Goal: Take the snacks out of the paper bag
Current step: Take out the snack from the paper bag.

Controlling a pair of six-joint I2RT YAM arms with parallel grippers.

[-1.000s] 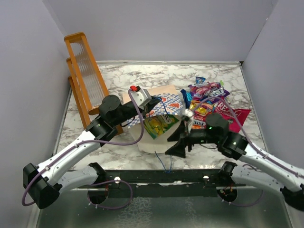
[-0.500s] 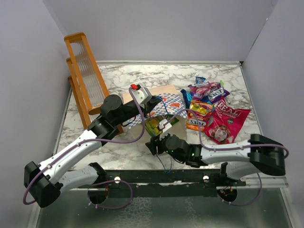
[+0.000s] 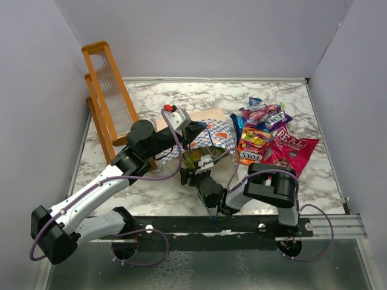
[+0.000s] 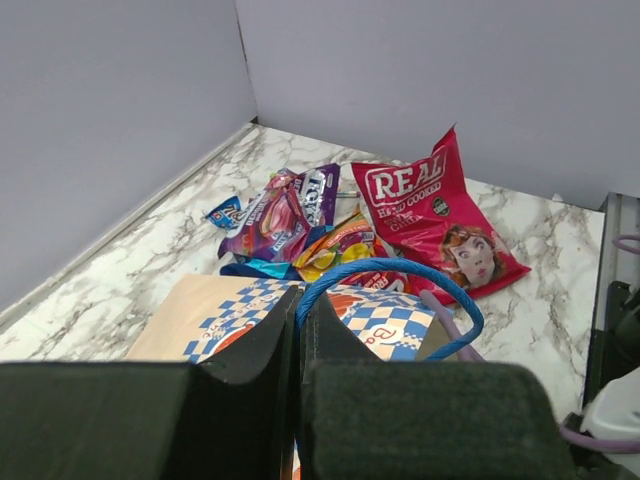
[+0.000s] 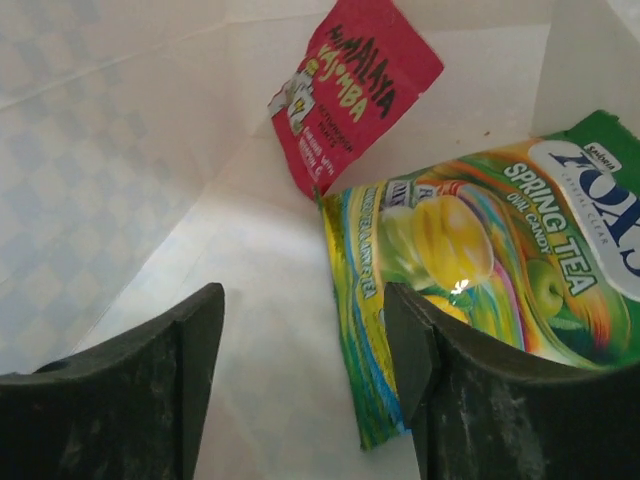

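The paper bag [image 3: 213, 128], blue-and-white checkered, lies on its side mid-table. My left gripper [image 3: 193, 132] is shut on its blue cord handle [image 4: 398, 268], holding the mouth up. The right gripper [image 5: 305, 330] is inside the cream interior with its jaws open. A green-yellow candy bag [image 5: 500, 250] lies by its right finger, its edge between the jaws. A small red packet [image 5: 350, 85] lies deeper in. Other snacks lie on the table to the right: the pink-red REAL pouch [image 3: 289, 148], an orange-red bag [image 3: 254, 145] and purple packets [image 3: 263, 115].
An orange wooden rack [image 3: 106, 90] leans against the left wall. A small blue packet [image 3: 254, 101] lies near the back wall. My right arm [image 3: 272, 187] is folded tightly just in front of the bag, above the black rail [image 3: 242, 225] at the near edge.
The right arm swung left from beside the snack pile and folded in; its gripper is now inside the bag's mouth. The left gripper stays on the handle.
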